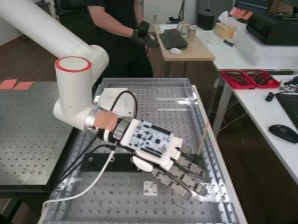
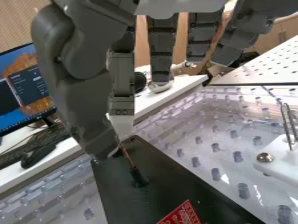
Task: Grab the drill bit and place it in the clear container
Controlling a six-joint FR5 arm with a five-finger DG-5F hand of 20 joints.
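In the high view the hand (image 1: 151, 142) is over the middle of the perforated bench, palm side down, its fingers slanting toward the lower right. In the wrist view the hand (image 2: 78, 55) has its thumb and one finger brought together, pinching the thin copper-coloured drill bit (image 2: 126, 156) near its upper end. The bit slants downward, its dark end over the black plate (image 2: 159, 182) with a red label; whether it touches the plate I cannot tell. The other fingers hang fairly straight, apart from the bit.
A white box (image 1: 120, 99) stands on the bench behind the hand, with dark cables beside it. A small white bracket (image 1: 151, 188) lies near the fingertips. Metal rails edge the bench. Red trays (image 1: 247, 80) and a mouse (image 1: 283, 133) are on the white table at the right.
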